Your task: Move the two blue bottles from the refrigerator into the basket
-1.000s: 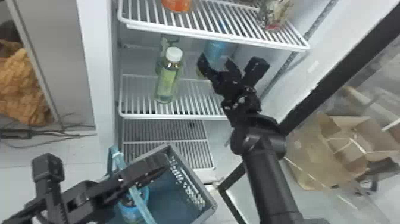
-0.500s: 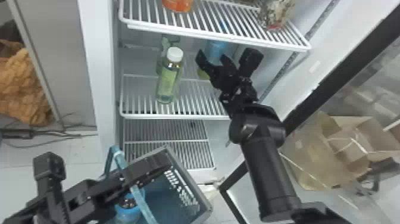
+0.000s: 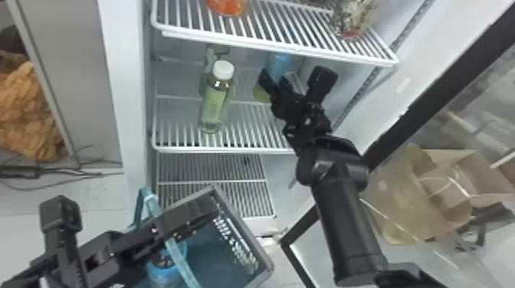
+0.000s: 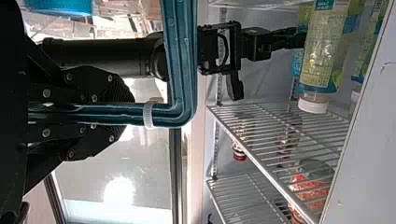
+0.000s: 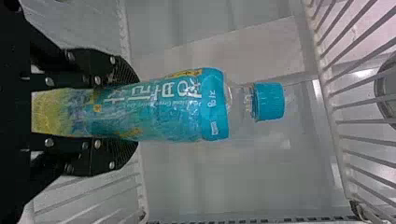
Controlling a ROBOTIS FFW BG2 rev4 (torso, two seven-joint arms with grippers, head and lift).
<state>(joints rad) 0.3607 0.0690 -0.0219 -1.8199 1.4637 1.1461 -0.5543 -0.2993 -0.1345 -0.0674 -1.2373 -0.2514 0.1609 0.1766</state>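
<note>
Right black hand closing on upright blue-labelled plastic bottle inside white refrigerator, left black hand closed on teal plastic handle of open basket, second blue bottle in basket.

The left arm comes in at the near left corner and slants far and to the right, its gripper low in the scene, the two fingers closed to a narrow gap in a firm hold. The right arm enters at the near edge, right of centre, and runs far and slightly left, bent at the wrist joint, with its gripper well apart from the other and its fingers closing, a wider gap between them.
</note>
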